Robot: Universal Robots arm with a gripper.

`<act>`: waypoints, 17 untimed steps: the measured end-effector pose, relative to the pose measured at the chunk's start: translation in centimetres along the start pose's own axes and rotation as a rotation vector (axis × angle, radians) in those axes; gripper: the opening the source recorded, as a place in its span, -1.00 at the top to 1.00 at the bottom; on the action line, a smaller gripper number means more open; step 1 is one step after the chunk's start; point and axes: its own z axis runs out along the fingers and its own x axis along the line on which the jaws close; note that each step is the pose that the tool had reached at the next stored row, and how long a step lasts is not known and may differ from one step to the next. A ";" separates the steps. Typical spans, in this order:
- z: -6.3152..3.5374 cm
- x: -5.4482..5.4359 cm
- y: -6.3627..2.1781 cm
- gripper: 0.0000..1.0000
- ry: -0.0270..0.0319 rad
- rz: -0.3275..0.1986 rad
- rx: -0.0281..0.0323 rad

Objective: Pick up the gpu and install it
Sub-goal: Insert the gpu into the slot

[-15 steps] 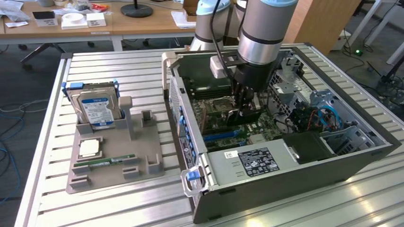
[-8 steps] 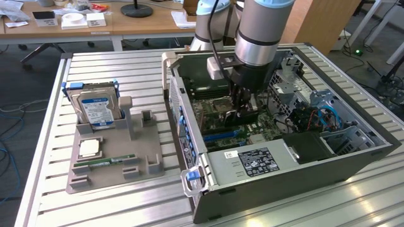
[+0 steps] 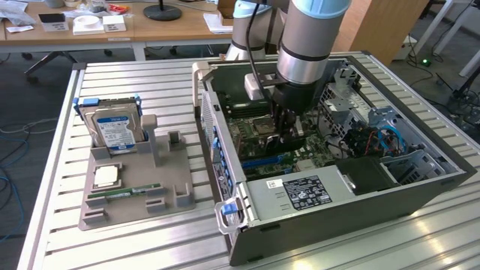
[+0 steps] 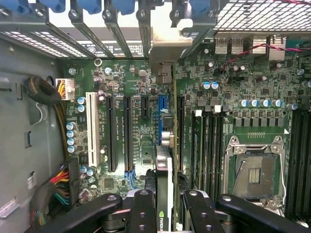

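one arm (image 3: 311, 39) hangs vertical, wrist down inside the open pc case (image 3: 360, 216). gripper (image 3: 289, 135) clenched on the gpu (image 4: 164, 174), which stands edge-on above the motherboard (image 4: 141, 73) slots.

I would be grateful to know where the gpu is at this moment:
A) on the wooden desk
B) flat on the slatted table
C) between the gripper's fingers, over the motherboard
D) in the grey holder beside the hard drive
C: the wrist view shows the gpu edge-on, clamped in the gripper above the motherboard slots inside the open case.
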 end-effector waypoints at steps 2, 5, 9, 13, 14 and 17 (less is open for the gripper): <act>0.00 0.0 0.00 0.47 0.0002 0.000 -0.0001; 0.02 0.0 0.15 0.47 0.0000 0.000 0.0001; 0.01 0.0 0.51 0.47 0.0015 0.000 0.0001; 0.00 0.0 0.83 0.47 0.0030 0.000 0.0001; 0.00 0.0 0.91 0.47 0.0034 0.000 0.0001; -0.01 0.0 1.15 0.47 0.0047 0.000 0.0002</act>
